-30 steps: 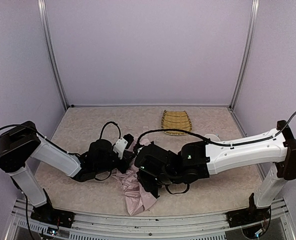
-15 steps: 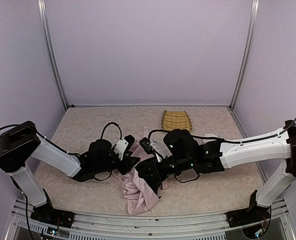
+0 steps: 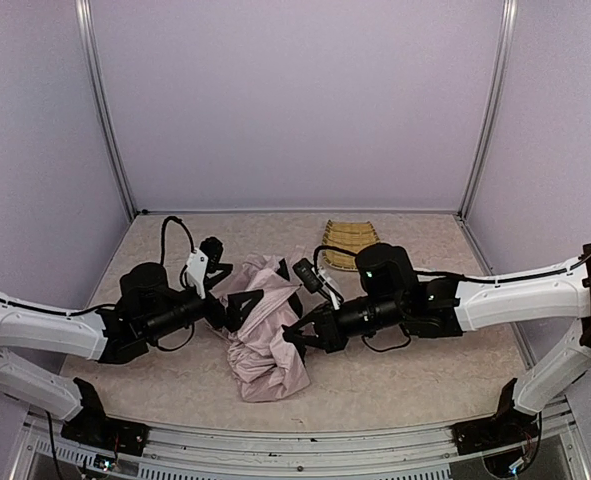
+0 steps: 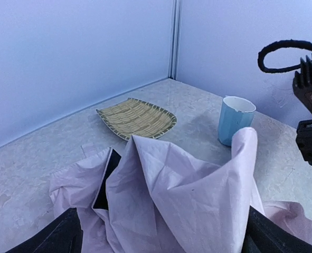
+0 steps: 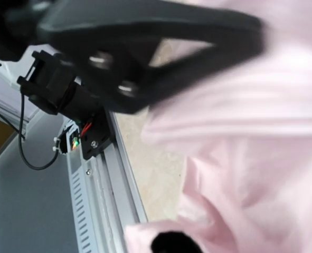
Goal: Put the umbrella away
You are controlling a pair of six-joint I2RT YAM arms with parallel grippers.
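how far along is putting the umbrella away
Nothing looks finished: the umbrella is held up as a crumpled pink bundle above mid-table, not folded. In hand: the right gripper is shut on its fabric, and the left gripper stands open at the bundle. Remaining: gathering, folding, stowing.

Toward the back of the pale marbled worktop [image 3: 425,380], a woven yellow tray [image 4: 137,117] lying flat, a light-blue cup [image 4: 235,120] upright nearby.

There is one umbrella [image 3: 265,345] above the worktop [image 3: 425,370], a single bundle of pink cloth. Besides that I count one woven tray [image 3: 353,240] and one blue cup [image 4: 235,120]. Two arms reach in, the left arm [image 3: 45,325] and the right arm [image 3: 520,298], one from each side.
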